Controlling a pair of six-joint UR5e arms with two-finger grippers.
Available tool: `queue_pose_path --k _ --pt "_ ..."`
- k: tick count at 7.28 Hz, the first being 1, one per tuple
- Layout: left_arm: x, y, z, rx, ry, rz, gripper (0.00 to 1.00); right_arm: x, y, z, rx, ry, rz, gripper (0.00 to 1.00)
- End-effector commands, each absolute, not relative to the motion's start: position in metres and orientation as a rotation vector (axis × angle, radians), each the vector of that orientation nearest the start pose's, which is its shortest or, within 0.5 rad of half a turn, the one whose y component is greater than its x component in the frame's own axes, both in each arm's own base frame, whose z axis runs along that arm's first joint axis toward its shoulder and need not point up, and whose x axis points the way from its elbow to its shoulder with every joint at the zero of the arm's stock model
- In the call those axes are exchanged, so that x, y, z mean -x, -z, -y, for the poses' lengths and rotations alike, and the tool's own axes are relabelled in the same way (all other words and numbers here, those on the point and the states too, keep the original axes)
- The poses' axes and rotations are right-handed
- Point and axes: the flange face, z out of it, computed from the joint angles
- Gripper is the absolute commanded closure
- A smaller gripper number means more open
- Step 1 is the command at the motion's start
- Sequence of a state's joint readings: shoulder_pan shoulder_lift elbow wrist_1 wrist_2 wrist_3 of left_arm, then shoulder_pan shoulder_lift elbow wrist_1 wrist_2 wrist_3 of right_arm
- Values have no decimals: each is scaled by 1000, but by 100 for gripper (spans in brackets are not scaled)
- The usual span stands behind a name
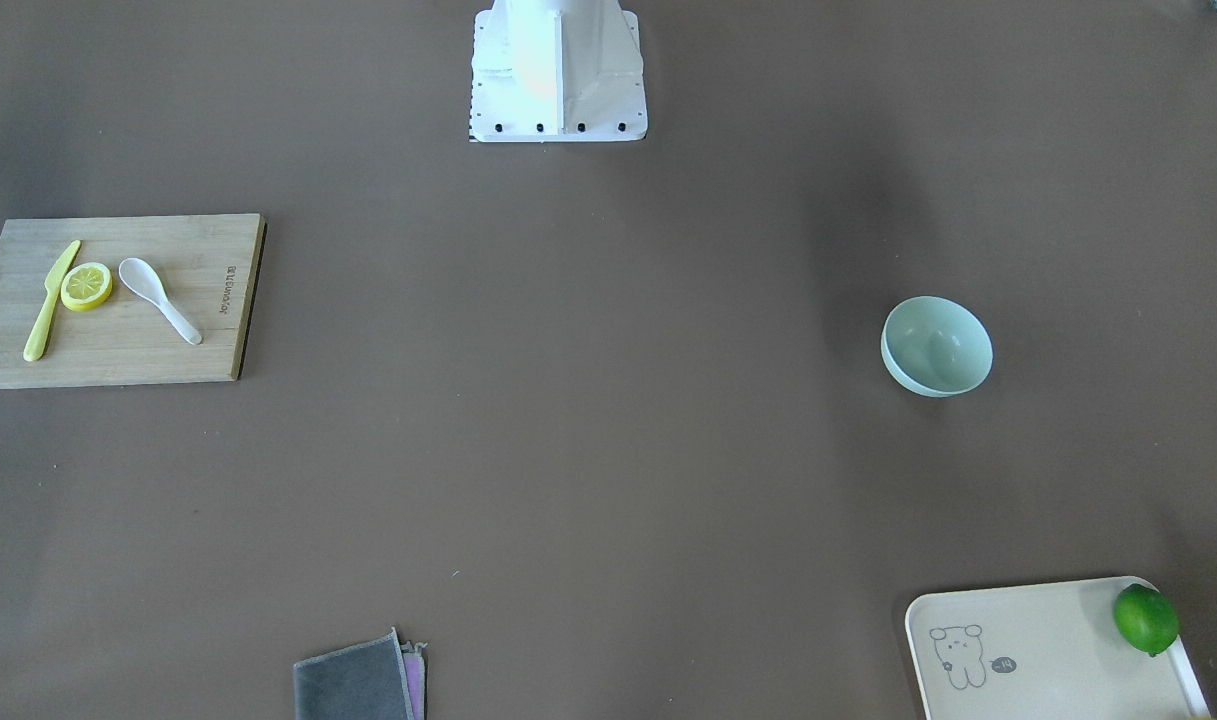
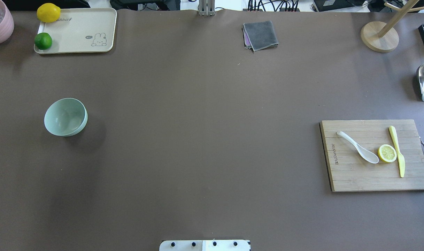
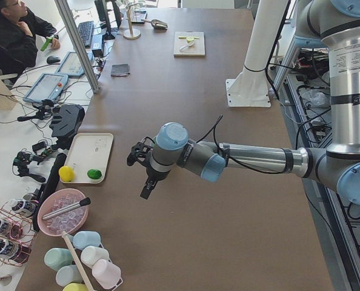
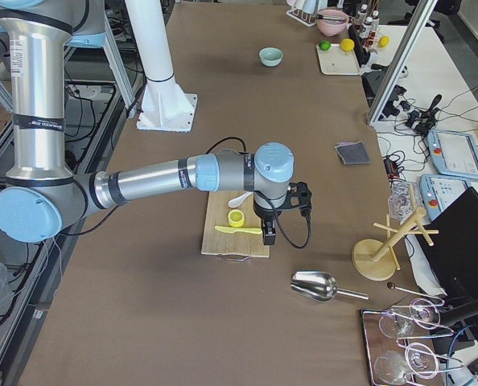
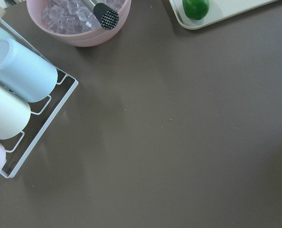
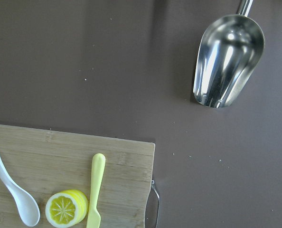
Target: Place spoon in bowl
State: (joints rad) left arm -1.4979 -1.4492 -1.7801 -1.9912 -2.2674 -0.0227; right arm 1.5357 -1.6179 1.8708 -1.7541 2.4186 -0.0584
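The white soup spoon (image 2: 358,147) lies on a wooden cutting board (image 2: 354,177) at the table's right side, scoop beside a lemon slice. It also shows in the front view (image 1: 158,298) and the right wrist view (image 6: 13,192). The pale mint-green bowl (image 2: 65,116) stands upright and empty on the left side, far from the spoon, and shows in the front view (image 1: 936,345). My right gripper (image 4: 267,237) hangs above the board's outer end. My left gripper (image 3: 146,191) hangs over the table's left end. Each shows only in a side view, so I cannot tell whether it is open or shut.
A lemon slice (image 2: 387,153) and a yellow plastic knife (image 2: 397,150) lie by the spoon. A metal scoop (image 6: 226,59) lies beyond the board. A cream tray (image 2: 83,24) with a lime and a lemon, a pink ice bowl (image 5: 79,21) and a folded grey cloth (image 2: 260,35) line the far edge.
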Motion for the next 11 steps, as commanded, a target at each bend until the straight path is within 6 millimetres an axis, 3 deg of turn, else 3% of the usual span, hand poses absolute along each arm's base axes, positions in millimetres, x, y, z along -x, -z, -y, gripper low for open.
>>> queue_pose_path --k 1,2,4,6,7,10,11 --pt "-21 -557 494 -396 -185 -768 2 -24 -532 467 -88 156 954 0" --pt "-53 -550 496 -425 -205 -808 2 -7 -524 471 -165 237 945 0" --pt "-115 -521 503 -392 -169 -894 2 7 -527 463 -231 301 950 0" --pt "-171 -523 488 -338 -265 -913 2 31 -525 463 -212 349 957 0" --pt "-188 -526 488 -320 -289 -917 2 34 -521 464 -219 359 959 0" --pt "-209 -558 524 -340 -281 -936 2 58 -509 464 -276 444 945 0" --pt "-213 -557 530 -342 -251 -953 2 70 -505 463 -286 478 946 0"
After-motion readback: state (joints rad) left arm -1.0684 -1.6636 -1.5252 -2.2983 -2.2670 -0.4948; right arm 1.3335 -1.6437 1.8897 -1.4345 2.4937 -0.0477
